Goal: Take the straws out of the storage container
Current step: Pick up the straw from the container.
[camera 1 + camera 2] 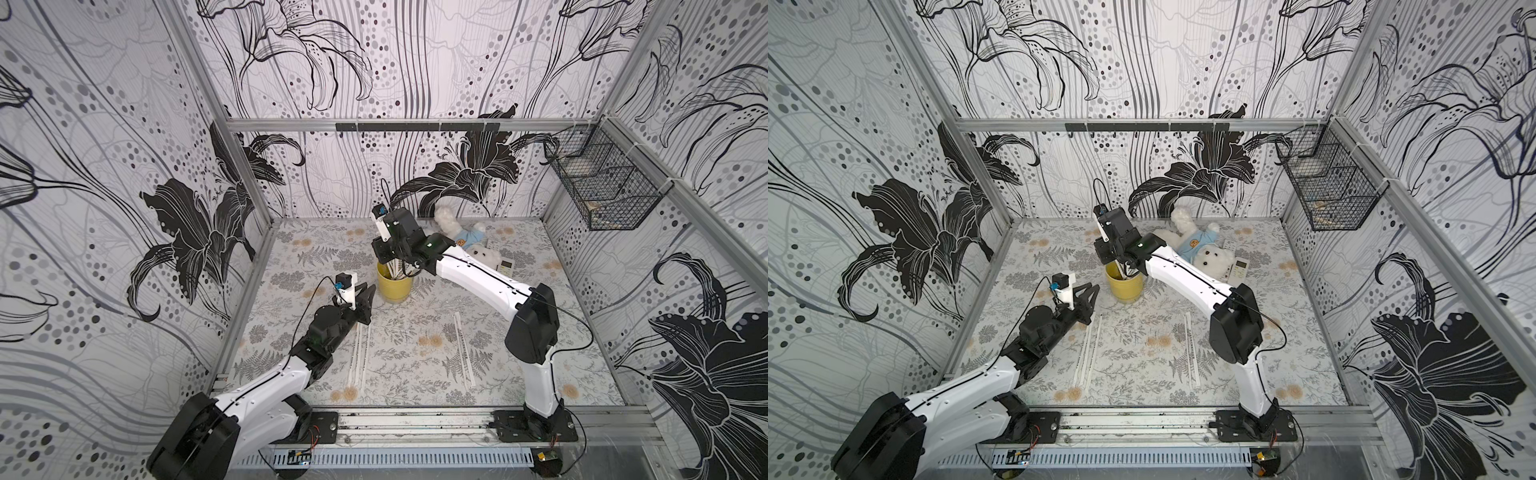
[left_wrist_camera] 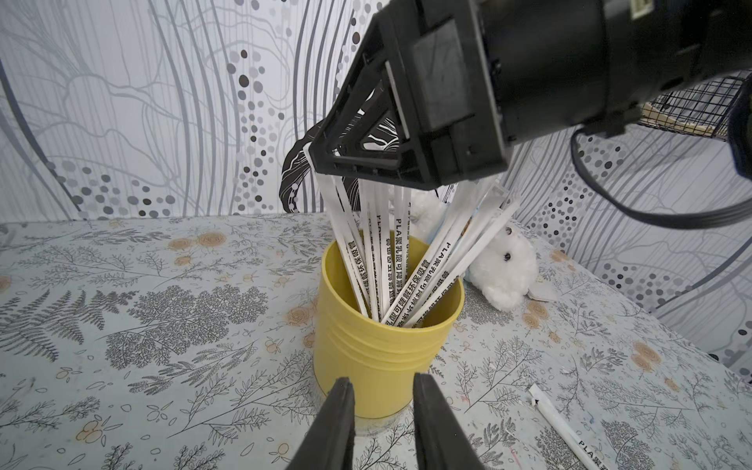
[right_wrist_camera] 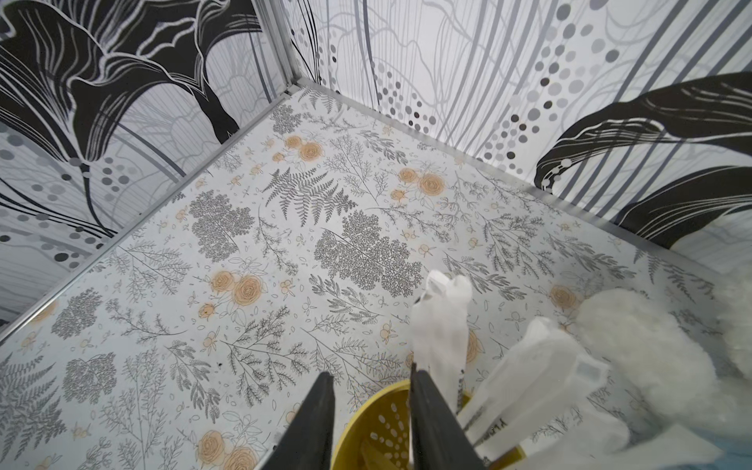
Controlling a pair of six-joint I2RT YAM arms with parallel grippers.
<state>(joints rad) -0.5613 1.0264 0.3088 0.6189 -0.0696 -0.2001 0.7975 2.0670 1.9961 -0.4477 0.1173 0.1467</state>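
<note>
I'm watching the small mustard-yellow cylindrical cup (image 1: 395, 289) (image 2: 386, 337) standing upright on the grey floral-print tabletop (image 1: 291, 257), roughly mid-table and toward the back. A bunch of long thin white paper-wrapped straws (image 2: 411, 260) with dark lettering is sitting in it, fanning out well above the rim.

The black right gripper (image 3: 371, 378) is hanging directly over the cup, pointing mostly sideways and a little down at the straw tops. In the right wrist view its jaws are standing apart, with only cup rim and table showing in the gap. One straw top is lying just beside the outer face of one finger (image 3: 427, 411), not between them. In the left wrist view the straw tops are disappearing behind that claw.

The left gripper (image 2: 380, 384) (image 1: 368, 293) is hovering well above the table, just beside the cup on its left-front side. Its jaws are parted with nothing between them. It is not touching the cup.

Four loose straws are lying flat nearer the front. One pair (image 1: 360, 357) is by the left arm and another pair (image 1: 464, 349) is right of centre, well apart from the cup.

Behind the cup a fluffy white teddy bear in a light-blue shirt (image 1: 471, 243) is lying on the table, with a small white push-button remote (image 1: 507, 264) beside it. A black wire mesh basket (image 1: 602, 183) is hanging on the right wall.
</note>
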